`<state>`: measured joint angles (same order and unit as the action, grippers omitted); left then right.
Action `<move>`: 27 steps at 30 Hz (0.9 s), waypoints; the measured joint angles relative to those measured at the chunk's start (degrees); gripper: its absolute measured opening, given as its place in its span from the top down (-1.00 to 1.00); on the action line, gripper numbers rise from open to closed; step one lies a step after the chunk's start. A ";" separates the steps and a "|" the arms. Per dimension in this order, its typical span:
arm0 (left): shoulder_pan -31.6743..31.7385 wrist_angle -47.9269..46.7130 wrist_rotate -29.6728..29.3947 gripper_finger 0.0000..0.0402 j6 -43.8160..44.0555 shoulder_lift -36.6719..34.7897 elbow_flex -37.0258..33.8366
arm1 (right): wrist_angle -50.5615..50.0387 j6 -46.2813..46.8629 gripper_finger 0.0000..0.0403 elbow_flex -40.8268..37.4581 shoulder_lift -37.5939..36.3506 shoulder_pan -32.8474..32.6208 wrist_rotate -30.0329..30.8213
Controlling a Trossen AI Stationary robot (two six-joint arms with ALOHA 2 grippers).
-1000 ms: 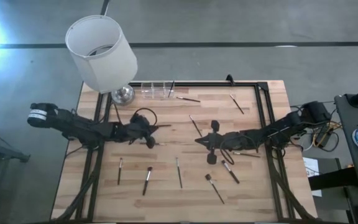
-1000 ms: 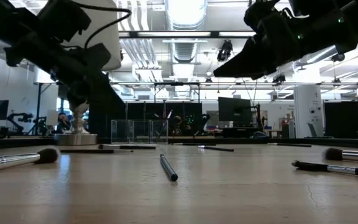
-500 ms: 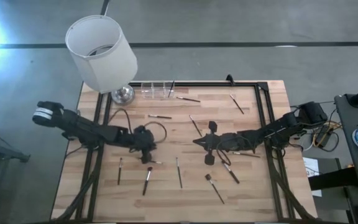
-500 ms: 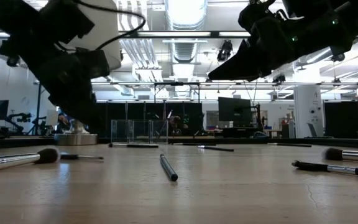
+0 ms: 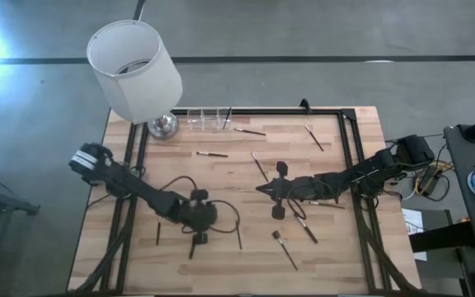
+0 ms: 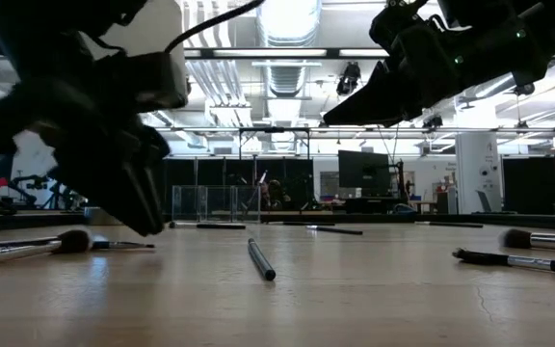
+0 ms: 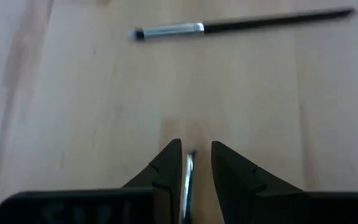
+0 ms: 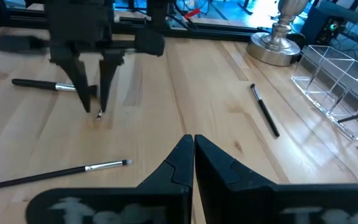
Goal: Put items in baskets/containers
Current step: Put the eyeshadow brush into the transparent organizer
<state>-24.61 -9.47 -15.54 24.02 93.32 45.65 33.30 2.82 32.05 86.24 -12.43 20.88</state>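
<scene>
Thin makeup brushes lie flat across the wooden table. My left gripper (image 5: pixel 198 231) points down near the front left, open. Its fingers (image 7: pixel 166 168) stand on either side of one brush's silver ferrule (image 7: pixel 188 180); I cannot tell whether they touch it. A second brush's handle (image 5: pixel 193 247) shows below the gripper. Another brush (image 7: pixel 241 25) lies just beyond. My right gripper (image 5: pixel 261 188) hovers shut over the table's middle, holding nothing. The clear holder (image 5: pixel 205 120) stands at the far edge with one brush (image 5: pixel 228 116) in it.
A lamp with a white shade (image 5: pixel 134 70) and a silver base (image 5: pixel 162 125) stands at the far left, beside the holder. Loose brushes lie near the far edge (image 5: pixel 250 131), at the middle (image 5: pixel 211 154) and at the front right (image 5: pixel 285 250). A black frame (image 5: pixel 349 165) rims the table.
My left gripper has swung from the table's middle left toward the near edge and rightward, tipping to point down over a brush. A brush that stuck out from it a second ago now lies on the table in the middle. My right gripper has kept still.
</scene>
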 joint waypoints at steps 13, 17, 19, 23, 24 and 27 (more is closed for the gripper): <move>0.08 -6.65 0.03 0.61 2.17 2.95 3.93 | -0.02 0.01 0.96 0.00 0.00 -0.07 -0.09; 0.08 -6.65 0.53 0.61 2.29 2.95 3.84 | 0.00 0.00 0.96 0.00 0.00 -0.07 -0.09; 0.12 -6.66 0.52 0.61 2.20 2.99 3.84 | 0.02 0.00 0.96 0.00 0.00 -0.07 -0.09; 0.23 -6.22 0.26 0.63 1.75 4.21 3.94 | 0.02 0.01 0.96 0.00 0.00 -0.07 -0.09; 0.24 -6.11 0.20 0.65 1.72 4.58 3.96 | 0.02 0.01 0.96 0.00 0.00 -0.07 -0.09; 0.39 -5.81 0.22 0.76 1.66 5.44 4.00 | 0.00 0.01 0.96 0.00 0.00 -0.07 -0.09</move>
<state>-24.22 -15.28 -15.31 25.67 98.76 49.65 33.30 2.83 32.05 86.24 -12.49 20.80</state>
